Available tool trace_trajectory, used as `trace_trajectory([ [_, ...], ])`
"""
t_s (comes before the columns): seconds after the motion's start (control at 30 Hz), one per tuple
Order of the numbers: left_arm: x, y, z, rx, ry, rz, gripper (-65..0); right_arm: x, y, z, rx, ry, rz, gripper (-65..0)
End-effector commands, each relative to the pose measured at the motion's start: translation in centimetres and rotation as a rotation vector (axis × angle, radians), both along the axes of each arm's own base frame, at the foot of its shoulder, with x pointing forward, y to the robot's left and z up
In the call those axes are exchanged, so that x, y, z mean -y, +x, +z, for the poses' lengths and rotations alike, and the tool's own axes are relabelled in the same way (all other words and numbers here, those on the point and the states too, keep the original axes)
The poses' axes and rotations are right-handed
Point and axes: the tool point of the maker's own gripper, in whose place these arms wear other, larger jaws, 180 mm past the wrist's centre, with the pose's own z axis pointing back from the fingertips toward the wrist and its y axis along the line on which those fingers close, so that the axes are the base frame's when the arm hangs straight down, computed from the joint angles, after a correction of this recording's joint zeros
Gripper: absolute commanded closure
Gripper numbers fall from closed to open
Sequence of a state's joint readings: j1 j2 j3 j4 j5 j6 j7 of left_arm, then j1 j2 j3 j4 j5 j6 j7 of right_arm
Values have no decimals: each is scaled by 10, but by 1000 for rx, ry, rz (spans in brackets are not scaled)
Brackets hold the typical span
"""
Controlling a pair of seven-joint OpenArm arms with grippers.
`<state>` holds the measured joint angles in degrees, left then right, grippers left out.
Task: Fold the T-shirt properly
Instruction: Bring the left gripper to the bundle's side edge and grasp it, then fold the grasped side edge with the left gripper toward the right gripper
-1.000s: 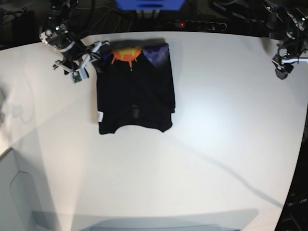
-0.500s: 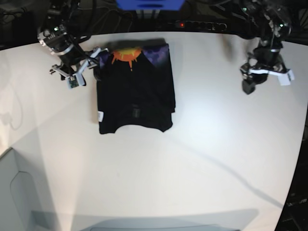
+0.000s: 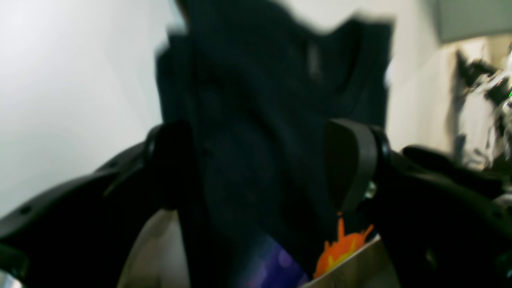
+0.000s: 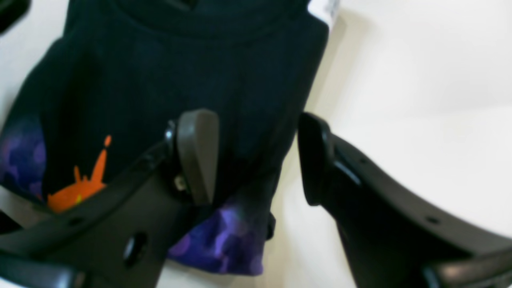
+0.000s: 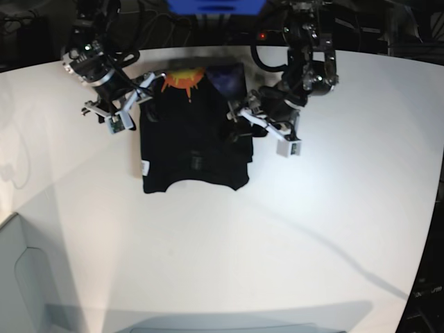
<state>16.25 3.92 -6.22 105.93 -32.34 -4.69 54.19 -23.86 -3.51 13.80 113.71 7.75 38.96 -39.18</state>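
The black T-shirt [image 5: 194, 146] lies folded into a rectangle on the white table. Its orange sun [image 5: 182, 80] and purple print [image 5: 225, 78] are at the far edge, and a small white label [image 5: 144, 168] sits near the front left corner. My left gripper [image 5: 243, 125] hovers open over the shirt's right edge. In the left wrist view, black cloth [image 3: 260, 80] fills the gap between its fingers [image 3: 352, 160]. My right gripper [image 5: 130, 104] is open at the shirt's far left corner. In the right wrist view its jaws straddle the edge of the shirt [image 4: 180, 60].
The white table [image 5: 312, 229] extends wide to the right and front of the shirt. A power strip [image 5: 291, 35] and a blue object [image 5: 215, 5] sit behind the far edge. A grey box [image 5: 21, 277] stands at the front left.
My left arm has swung in from the far right of the table to the shirt's right edge. My right gripper has stayed at the far left corner, shifting only slightly.
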Motion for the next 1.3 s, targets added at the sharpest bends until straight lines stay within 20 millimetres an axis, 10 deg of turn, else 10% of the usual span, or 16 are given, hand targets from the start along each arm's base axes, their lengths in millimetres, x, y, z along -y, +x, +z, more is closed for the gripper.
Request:
trace_trajectory([
  [0.0,6,7,8,32,-21,-4,-491,-4,4,10,46,17,17,-302],
  [0.7,20,8,-13,-28,-35,-54,-480,-4,6,3,28,24,16,-302],
  [1.27,31,11,-1,6,-33,-95,0,-3,7,3,31,22,15,-302],
])
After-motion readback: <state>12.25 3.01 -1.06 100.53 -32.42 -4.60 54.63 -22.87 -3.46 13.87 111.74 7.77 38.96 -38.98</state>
